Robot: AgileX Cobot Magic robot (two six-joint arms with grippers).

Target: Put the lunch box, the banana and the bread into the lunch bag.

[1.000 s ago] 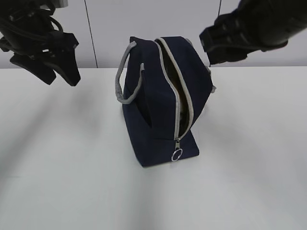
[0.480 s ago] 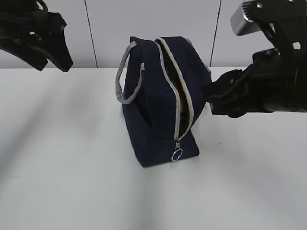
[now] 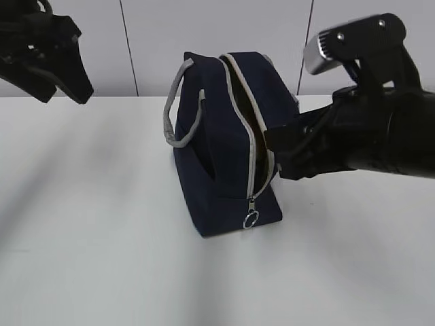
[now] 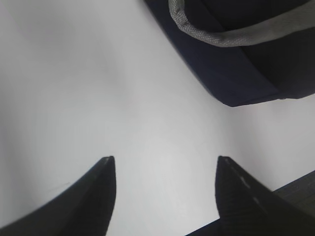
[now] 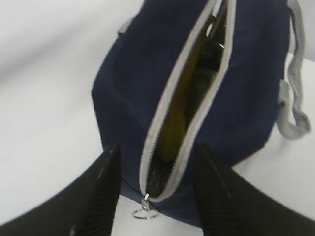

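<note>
The navy lunch bag [image 3: 214, 146] stands on the white table with its grey zipper open along the top. Its ring pull [image 3: 251, 219] hangs at the near end. In the right wrist view the yellow banana [image 5: 178, 120] lies inside the bag [image 5: 125, 93], with something green [image 5: 205, 81] beside it. The bread is hidden. My right gripper [image 3: 280, 155] is open and empty, close to the bag's right side, its jaws either side of the zipper's near end [image 5: 156, 147]. My left gripper [image 3: 66, 88] is open and empty, raised at the far left, away from the bag [image 4: 165, 160].
The bag's grey strap handle [image 3: 173, 115] sticks out to the left and shows in the left wrist view [image 4: 224, 34]. The white table [image 3: 102, 238] stretches around the bag. The table's edge [image 4: 295, 184] is at the lower right of the left wrist view.
My right arm has come down from the upper right to the bag's right side. My left arm has drawn back up and to the left.
</note>
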